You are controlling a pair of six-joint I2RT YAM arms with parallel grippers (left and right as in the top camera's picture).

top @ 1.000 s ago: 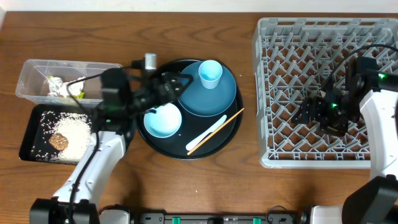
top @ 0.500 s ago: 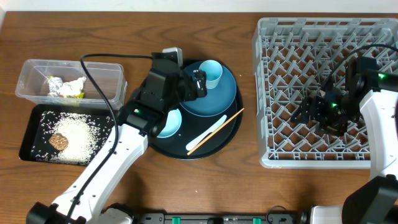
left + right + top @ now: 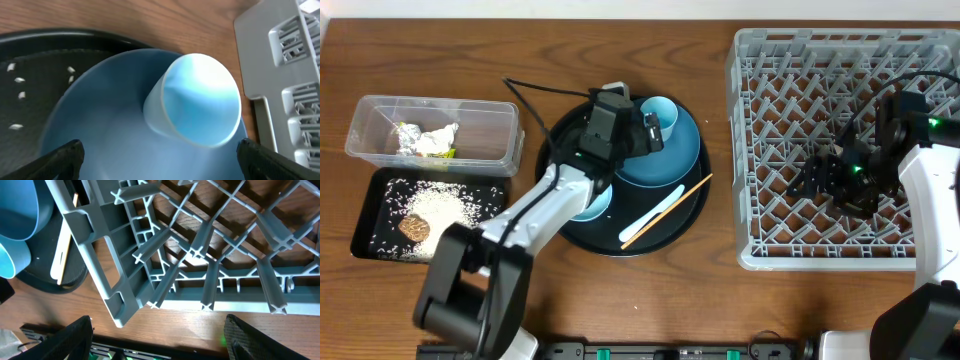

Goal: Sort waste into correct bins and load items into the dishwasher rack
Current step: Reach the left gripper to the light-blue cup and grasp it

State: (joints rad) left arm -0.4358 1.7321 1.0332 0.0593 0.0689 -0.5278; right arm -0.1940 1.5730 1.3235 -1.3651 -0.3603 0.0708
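**Change noted.** Within the last second the left arm has swung away from the clear rectangular plastic tub [image 3: 380,112]. It has crossed the large round black tray [image 3: 682,226] to the small pale blue cup [image 3: 660,118]. The right arm has not shifted. Judgement: waste sorting appears finished and loading of the cup is the step in hand.

**Left arm.** It reaches diagonally up and right across the tray, and its forearm covers most of the light blue bowl [image 3: 596,206]. The left gripper [image 3: 160,159] is spread to its widest and holds nothing. In the left wrist view its fingertips flank the cup from just short of it.

**Right arm.** The right gripper [image 3: 813,181] hangs low over the large square grey plastic rack [image 3: 920,60], jaws well apart with nothing between them.

**Task items.**
- The cup stands on the far part of the big round blue plate [image 3: 668,165], which rests on the tray.
- The white spoon [image 3: 655,212] and thin wooden chopstick [image 3: 682,196] lie on the tray's near right.
- No small pink cup can be seen.
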